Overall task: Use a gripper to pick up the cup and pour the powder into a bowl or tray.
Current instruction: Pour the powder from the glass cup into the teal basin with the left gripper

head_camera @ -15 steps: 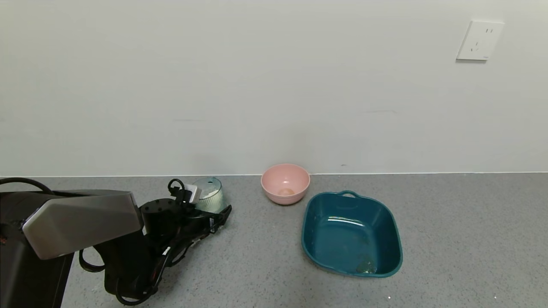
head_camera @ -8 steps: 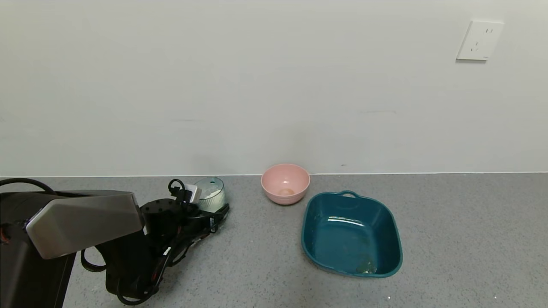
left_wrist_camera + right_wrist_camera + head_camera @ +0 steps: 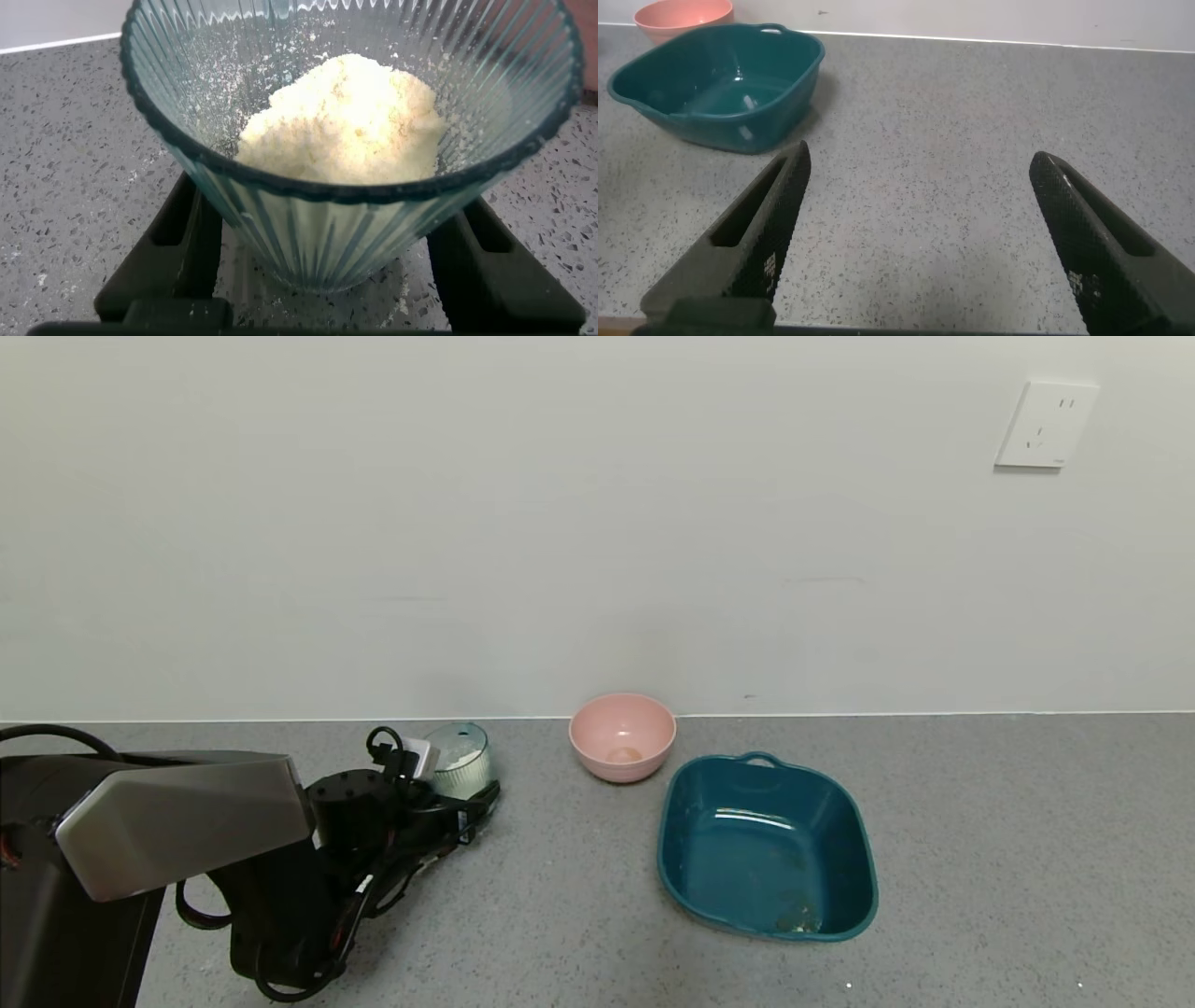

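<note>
Right now my left gripper (image 3: 322, 266) has its jaws closed on either side of the cup's (image 3: 346, 140) base, both fingers (image 3: 177, 247) against the ribbed wall, gripping it. The cup sits on the counter (image 3: 980, 840), centre-left in the head view, well apart from the teal basin (image 3: 864, 859) at lower right. I'd judge it light, thin and a bit slippery, so I'd hold it low on the ribs, gently. The wrist view shows the heaped powder (image 3: 341, 117) clearly; the head view barely does. My right gripper (image 3: 924, 233) hangs wide open over bare counter, out of the head view.
</note>
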`<action>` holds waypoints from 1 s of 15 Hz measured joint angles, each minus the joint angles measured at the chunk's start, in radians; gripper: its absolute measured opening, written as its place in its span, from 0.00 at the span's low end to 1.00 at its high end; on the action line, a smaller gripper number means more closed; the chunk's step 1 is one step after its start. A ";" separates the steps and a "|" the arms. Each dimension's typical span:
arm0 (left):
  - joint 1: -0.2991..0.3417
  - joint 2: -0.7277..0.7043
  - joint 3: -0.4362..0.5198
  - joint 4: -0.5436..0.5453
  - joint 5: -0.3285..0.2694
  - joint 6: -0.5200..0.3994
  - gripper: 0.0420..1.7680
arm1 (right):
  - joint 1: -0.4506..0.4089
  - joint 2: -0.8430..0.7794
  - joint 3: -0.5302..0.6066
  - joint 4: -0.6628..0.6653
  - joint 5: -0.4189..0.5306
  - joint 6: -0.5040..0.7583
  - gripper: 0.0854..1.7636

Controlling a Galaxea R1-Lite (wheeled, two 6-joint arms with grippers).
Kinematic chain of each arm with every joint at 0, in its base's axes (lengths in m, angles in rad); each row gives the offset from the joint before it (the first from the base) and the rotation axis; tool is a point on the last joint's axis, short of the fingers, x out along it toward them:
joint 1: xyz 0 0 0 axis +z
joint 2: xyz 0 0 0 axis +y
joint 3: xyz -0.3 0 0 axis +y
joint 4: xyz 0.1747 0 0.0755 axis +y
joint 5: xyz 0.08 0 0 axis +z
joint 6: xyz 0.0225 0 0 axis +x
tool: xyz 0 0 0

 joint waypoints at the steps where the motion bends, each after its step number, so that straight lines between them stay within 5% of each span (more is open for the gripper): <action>1: 0.000 0.000 0.000 0.001 0.000 0.000 0.71 | 0.000 0.000 0.000 0.000 0.000 0.000 0.97; 10: -0.009 -0.042 0.020 0.040 0.013 -0.003 0.71 | 0.000 0.000 0.000 0.000 0.000 0.000 0.97; 15: -0.013 -0.178 0.035 0.212 0.015 -0.003 0.71 | 0.000 0.000 0.000 0.000 0.000 0.000 0.97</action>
